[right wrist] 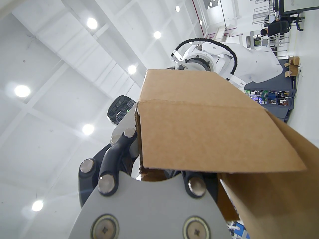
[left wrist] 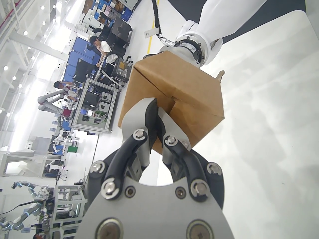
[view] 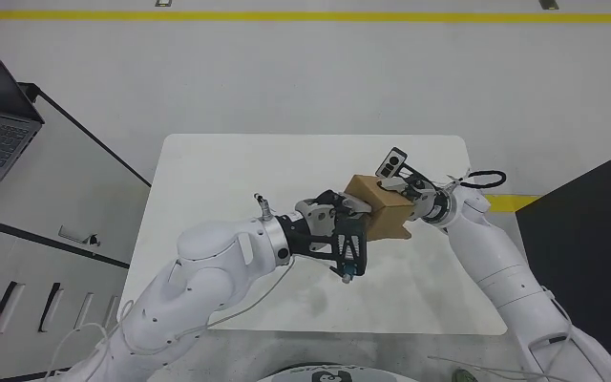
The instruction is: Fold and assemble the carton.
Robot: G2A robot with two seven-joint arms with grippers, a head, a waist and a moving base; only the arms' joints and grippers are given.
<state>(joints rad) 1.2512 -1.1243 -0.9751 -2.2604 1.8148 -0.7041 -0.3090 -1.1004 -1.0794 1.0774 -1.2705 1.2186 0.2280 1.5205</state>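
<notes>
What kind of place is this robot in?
Probably a big robot workshop or lab hall: other robot arms stand behind, an equipment rack sits on the floor, and ceiling lights hang high overhead.

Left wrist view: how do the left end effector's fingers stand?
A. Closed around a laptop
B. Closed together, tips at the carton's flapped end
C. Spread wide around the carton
B: the left end effector has its fingers pressed together, tips against the folded flaps of the carton.
</notes>
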